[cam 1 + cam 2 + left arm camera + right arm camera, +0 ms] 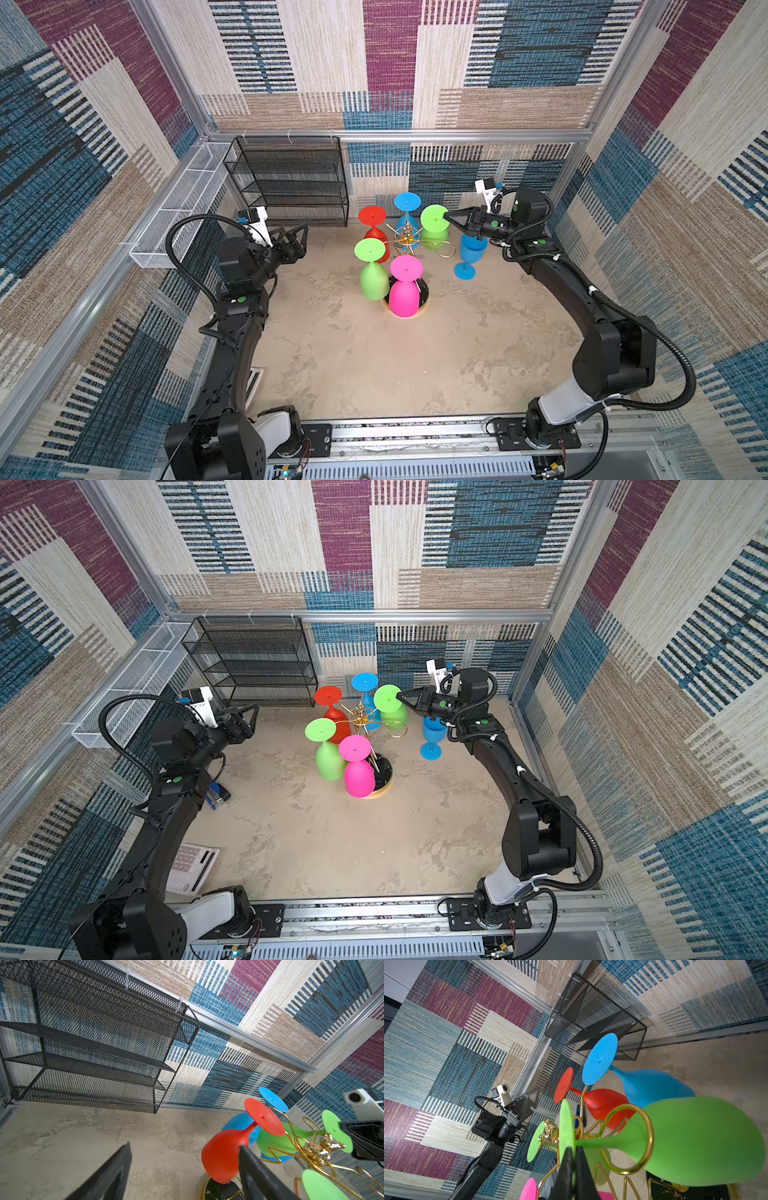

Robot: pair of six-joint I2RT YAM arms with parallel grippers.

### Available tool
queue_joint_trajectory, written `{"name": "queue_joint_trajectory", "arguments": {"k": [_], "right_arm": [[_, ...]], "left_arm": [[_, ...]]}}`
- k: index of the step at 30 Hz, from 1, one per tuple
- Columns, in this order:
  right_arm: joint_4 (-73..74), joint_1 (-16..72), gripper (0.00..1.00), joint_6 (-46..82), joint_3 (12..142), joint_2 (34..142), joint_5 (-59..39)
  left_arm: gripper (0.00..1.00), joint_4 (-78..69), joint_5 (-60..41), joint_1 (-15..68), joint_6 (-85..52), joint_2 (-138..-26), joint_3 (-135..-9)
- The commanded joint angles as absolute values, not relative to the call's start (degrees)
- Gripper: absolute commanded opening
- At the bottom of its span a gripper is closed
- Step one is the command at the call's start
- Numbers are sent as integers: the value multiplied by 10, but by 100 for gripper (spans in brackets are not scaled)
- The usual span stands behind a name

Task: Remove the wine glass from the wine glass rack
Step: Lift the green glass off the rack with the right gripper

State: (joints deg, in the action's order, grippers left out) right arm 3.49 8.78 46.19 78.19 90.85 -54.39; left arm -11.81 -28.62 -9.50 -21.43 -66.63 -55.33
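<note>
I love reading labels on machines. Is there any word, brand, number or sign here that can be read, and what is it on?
No text here can be read.
calculator: key markings, too blurred to read.
white mark beside a green dot on the left arm: too small to read.

Gold wine glass rack (406, 239) with the green wine glass (433, 219) hung on its right side

The wire rack stands upright mid-worktop (374, 353) on a round black base with a gold rim, and four other glasses (405, 286) also hang bowl-down from its arms. The green glass's stem passes through a gold ring, and the right pincer (572, 1150) is closed on the edge of its foot.
</note>
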Motion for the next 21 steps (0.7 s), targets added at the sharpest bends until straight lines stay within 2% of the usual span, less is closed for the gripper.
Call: {"name": "queue_joint_trajectory", "arguments": {"k": [1, 21], "right_arm": [[40, 89, 0, 456, 776, 897, -544], [42, 78, 0, 459, 709, 827, -482]], "left_arm": [[82, -143, -286, -96, -226, -664, -553], [82, -143, -286, -96, -225, -658, -552]]}}
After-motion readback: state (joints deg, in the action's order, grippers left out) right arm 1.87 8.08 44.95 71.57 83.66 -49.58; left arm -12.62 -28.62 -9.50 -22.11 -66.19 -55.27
